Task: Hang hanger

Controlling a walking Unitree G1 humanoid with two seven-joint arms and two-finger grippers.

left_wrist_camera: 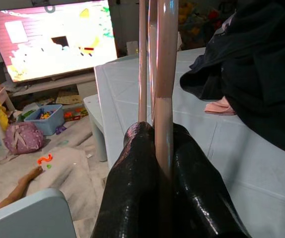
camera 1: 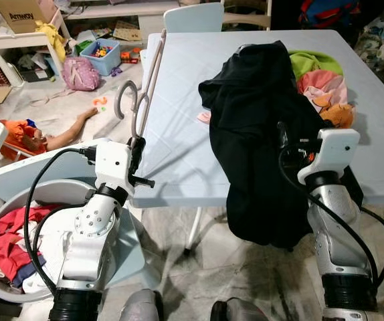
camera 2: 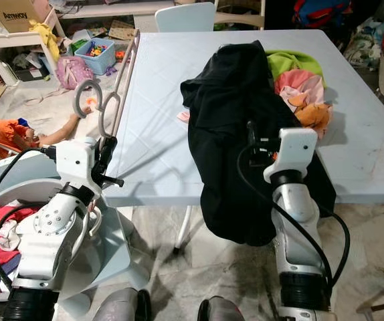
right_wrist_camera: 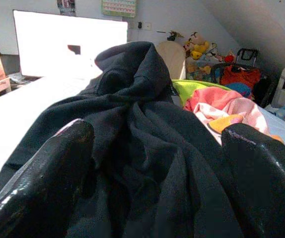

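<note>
The left arm is bent upward at the near left corner of the table (camera 1: 178, 160), its left gripper (left_wrist_camera: 155, 163) pinched tight on the hanger (camera 1: 138, 100). The right arm rises at the table's near edge, its right gripper (right_wrist_camera: 157, 163) spread wide, fingers (right_wrist_camera: 48, 173) either side of the black garment (camera 1: 259, 134).

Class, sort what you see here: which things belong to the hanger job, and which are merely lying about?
Belonging to the job:
hanger, clamped in the left gripper
black garment, draped over the table edge
right gripper, open at the garment

Lying about:
coloured clothes behind the garment
laundry basket on a chair
white chair
</note>
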